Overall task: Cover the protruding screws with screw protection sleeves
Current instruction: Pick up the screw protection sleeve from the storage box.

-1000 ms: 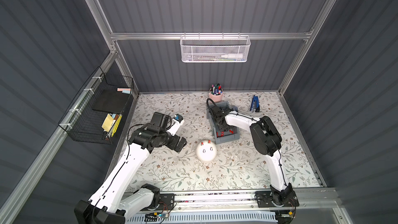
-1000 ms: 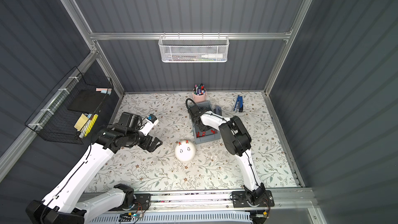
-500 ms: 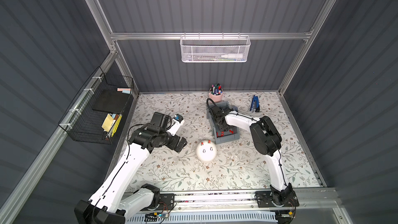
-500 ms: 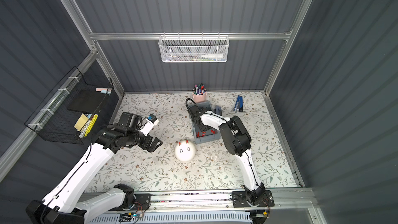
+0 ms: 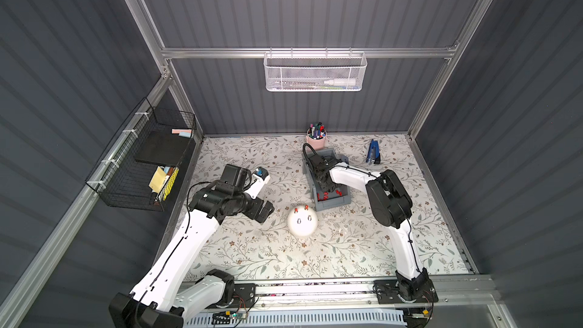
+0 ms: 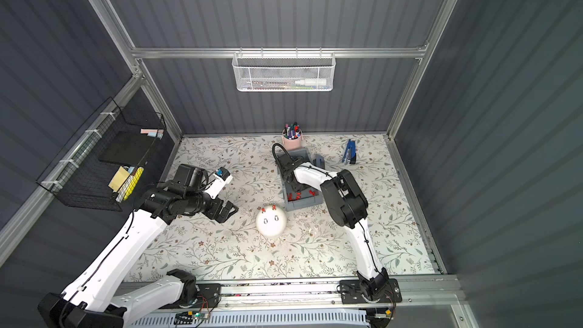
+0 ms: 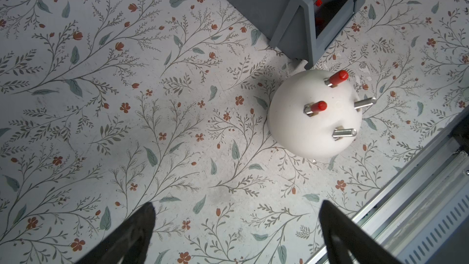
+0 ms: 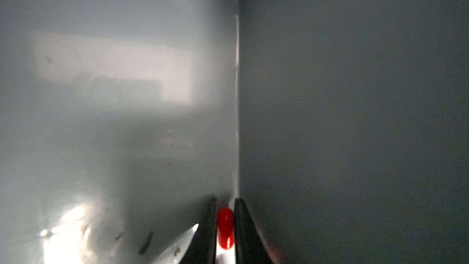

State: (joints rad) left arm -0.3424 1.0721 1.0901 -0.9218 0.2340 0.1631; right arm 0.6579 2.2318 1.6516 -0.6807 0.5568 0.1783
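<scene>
A white dome (image 5: 302, 223) (image 6: 271, 220) (image 7: 314, 123) sits mid-table. Two of its protruding screws wear red screw protection sleeves (image 7: 338, 77) (image 7: 319, 107); two screws (image 7: 365, 102) (image 7: 345, 132) are bare metal. My left gripper (image 7: 236, 205) (image 5: 265, 211) hovers open just left of the dome, with nothing between its fingers. My right gripper (image 8: 225, 200) (image 5: 326, 184) reaches down into the grey bin (image 5: 334, 205) (image 7: 256, 3), shut on one red sleeve (image 8: 225, 227). Several loose red sleeves (image 5: 325, 196) (image 6: 295, 196) lie on the bin floor.
A pink cup of marker pens (image 5: 316, 140) stands behind the bin, and a blue tool (image 5: 373, 153) lies at the back right. A black wire basket (image 5: 142, 165) hangs on the left wall, a white mesh basket (image 5: 315, 72) on the back wall. The arms' rail (image 5: 315, 288) runs along the front edge.
My right gripper's jaws have drawn in a little inside the bin. Both arms otherwise stand where they were.
</scene>
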